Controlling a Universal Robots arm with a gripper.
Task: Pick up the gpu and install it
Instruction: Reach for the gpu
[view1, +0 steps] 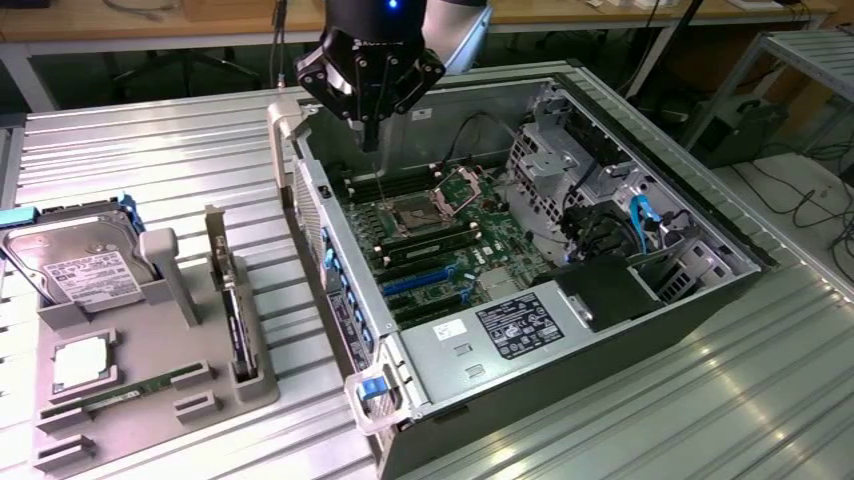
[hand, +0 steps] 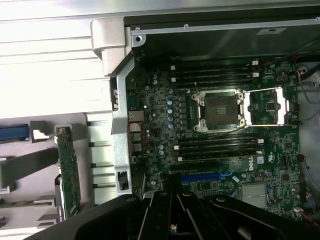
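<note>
The gpu (view1: 238, 325) stands on edge in a slot of the grey parts holder (view1: 160, 420) at the exterior view's left, beside the open computer case (view1: 721, 235). Its green board with the metal bracket also appears in the wrist view as gpu (hand: 67, 170). My gripper (view1: 370, 140) hangs over the far end of the motherboard (view1: 441, 235), well away from the card, fingers pressed together and holding nothing. In the wrist view the gripper (hand: 172, 207) sits dark over the blue expansion slots (hand: 200, 177).
A hard drive (view1: 80, 270) and a RAM stick (view1: 127, 392) rest in the same holder. Inside the case are the open CPU socket (hand: 220, 110), the blue slots (view1: 420, 282), a power supply (view1: 521, 325) and drive cages (view1: 574, 150). Ribbed metal tabletop surrounds everything.
</note>
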